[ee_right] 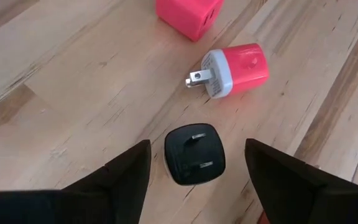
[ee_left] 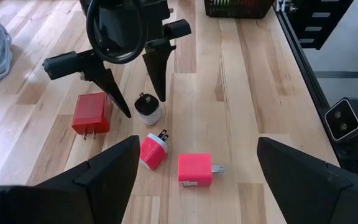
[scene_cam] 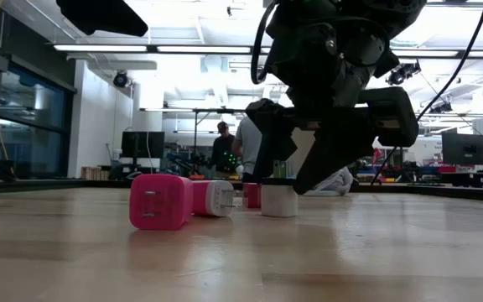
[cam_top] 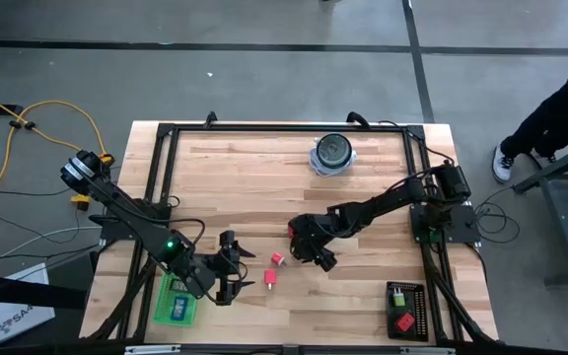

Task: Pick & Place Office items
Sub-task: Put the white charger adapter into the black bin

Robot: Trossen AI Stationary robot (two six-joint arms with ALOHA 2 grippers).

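Right gripper first, since its two dark fingers fill the near edge of its own wrist view, spread apart with nothing between them yet; straddled in that gap stands the black-topped charger, prongs up, white body below, apparently not touched by either finger; to my eye this is the closing step of a pick, and doing it well means keeping the charger centred between the fingers, coming low enough to catch the white body rather than the dark cap, and closing slowly so the little plug does not tip or skate on the wood; just beyond it lies the pink-and-white charger on its side, prongs toward the gripper, close enough that a sloppy approach could nudge it; beyond that again the pink cube charger sits at the frame's edge; from the left wrist view a red charger lies flat just beside the right gripper's far finger, so that side needs care too; left gripper waits near the table's front edge, fingers wide and empty, beside the green tray; farther off, the black tray at the front right corner already holds a red piece, and the wooden table runs back from there.
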